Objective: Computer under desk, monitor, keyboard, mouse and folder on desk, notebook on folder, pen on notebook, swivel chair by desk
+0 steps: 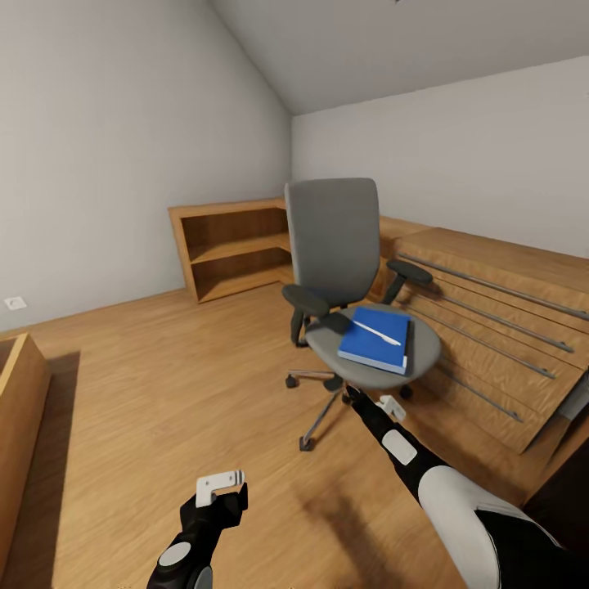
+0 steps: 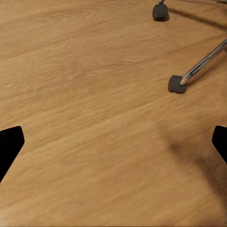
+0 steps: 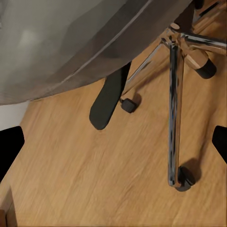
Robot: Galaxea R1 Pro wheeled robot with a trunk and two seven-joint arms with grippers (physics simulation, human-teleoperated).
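Blue folder [image 1: 375, 339] lying flat on the grey swivel chair [image 1: 339, 270] seat, white pen [image 1: 376, 331] on top, open wooden bookshelf [image 1: 233, 245] behind, wooden drawer unit [image 1: 491, 327] beside, right gripper [image 3: 113, 142] under the seat edge, fingers apart, left gripper [image 2: 113, 142] likewise spread over bare wooden floor [image 1: 164, 393].

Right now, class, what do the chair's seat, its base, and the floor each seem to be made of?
Chair seat: probably grey upholstery, matt and even, no shine. Base: likely chromed metal, since the spokes mirror their surroundings; the casters look like dull black plastic or rubber. Floor: wood or wood-look boards, warm brown with visible grain and a soft sheen. As a render, none of this is certain.
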